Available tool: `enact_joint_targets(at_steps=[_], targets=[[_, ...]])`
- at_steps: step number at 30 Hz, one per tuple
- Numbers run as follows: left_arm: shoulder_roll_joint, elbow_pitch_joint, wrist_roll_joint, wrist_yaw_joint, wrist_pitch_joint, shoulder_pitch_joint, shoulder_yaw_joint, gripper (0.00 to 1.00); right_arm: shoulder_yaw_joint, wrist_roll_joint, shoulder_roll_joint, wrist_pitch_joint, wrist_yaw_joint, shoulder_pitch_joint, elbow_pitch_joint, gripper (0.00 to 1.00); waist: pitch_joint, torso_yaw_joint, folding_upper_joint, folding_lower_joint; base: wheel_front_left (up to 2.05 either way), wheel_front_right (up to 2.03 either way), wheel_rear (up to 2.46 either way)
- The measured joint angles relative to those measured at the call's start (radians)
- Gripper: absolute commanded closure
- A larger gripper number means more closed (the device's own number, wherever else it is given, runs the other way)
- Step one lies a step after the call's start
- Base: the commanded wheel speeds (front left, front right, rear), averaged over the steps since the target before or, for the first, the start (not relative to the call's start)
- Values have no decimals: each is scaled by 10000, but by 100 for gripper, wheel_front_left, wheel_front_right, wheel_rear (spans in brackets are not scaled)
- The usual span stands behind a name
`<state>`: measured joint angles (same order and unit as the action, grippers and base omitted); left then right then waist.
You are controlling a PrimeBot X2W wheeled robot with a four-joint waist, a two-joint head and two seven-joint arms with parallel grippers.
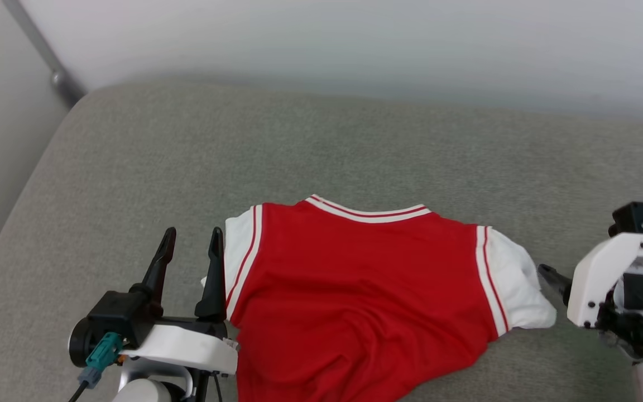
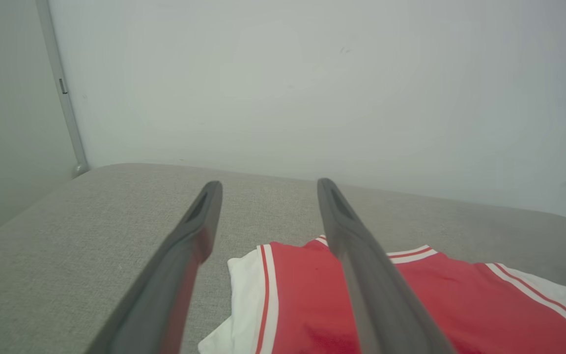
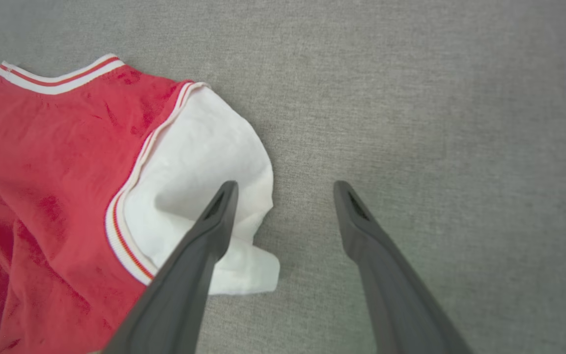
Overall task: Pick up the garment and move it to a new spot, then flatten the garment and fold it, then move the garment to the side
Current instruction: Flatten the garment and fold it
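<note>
The garment (image 1: 355, 290) lies spread on a grey fabric surface (image 1: 187, 156), plain red face up, striped collar on the far side, a white sleeve at each end. My left gripper (image 1: 193, 237) stands open just left of the left sleeve, fingers pointing away from me, nothing between them. In the left wrist view the left gripper (image 2: 269, 189) hovers with the garment (image 2: 307, 295) below its right finger. My right gripper (image 1: 553, 279) sits just right of the right sleeve. In the right wrist view the right gripper (image 3: 286, 189) is open and empty, one finger over the edge of the garment's (image 3: 57, 162) white sleeve (image 3: 199, 162).
The grey surface (image 3: 435, 123) stretches well beyond the garment on the far side and to the right. Its rounded left edge (image 1: 31, 184) drops off beside a pale wall. A grey metal bar (image 1: 42, 53) runs up the back left corner.
</note>
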<state>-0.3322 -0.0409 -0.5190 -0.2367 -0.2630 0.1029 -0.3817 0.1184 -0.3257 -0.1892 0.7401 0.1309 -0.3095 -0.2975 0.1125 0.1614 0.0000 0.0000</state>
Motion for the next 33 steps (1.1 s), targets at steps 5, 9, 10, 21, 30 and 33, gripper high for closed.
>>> enact_joint_targets(at_steps=[5,9,10,21,30,33], targets=[[355,196,178,303,0,110,138,0,-449,-90,-236,953,2,-939,-1108,0,516,473,0,0,0,0,0],[650,422,270,585,0,278,378,0,-907,-113,-407,1473,2,-1234,-1689,0,863,748,0,0,0,0,0],[715,477,276,654,0,277,397,0,-989,-155,-454,1565,0,-1267,-1770,0,919,797,0,0,0,0,0],[773,903,481,1047,2,267,982,0,-2084,-660,-759,449,0,-1394,-1524,100,757,436,0,0,0,0,0],[-288,594,-665,1417,1883,610,1684,0,-1386,-441,-1361,-293,2,-769,516,100,251,-315,0,0,0,0,0],[-828,842,-1252,1858,3166,1342,1772,0,-913,-196,-1319,-113,2,-386,1313,100,201,-614,0,0,0,0,0]])
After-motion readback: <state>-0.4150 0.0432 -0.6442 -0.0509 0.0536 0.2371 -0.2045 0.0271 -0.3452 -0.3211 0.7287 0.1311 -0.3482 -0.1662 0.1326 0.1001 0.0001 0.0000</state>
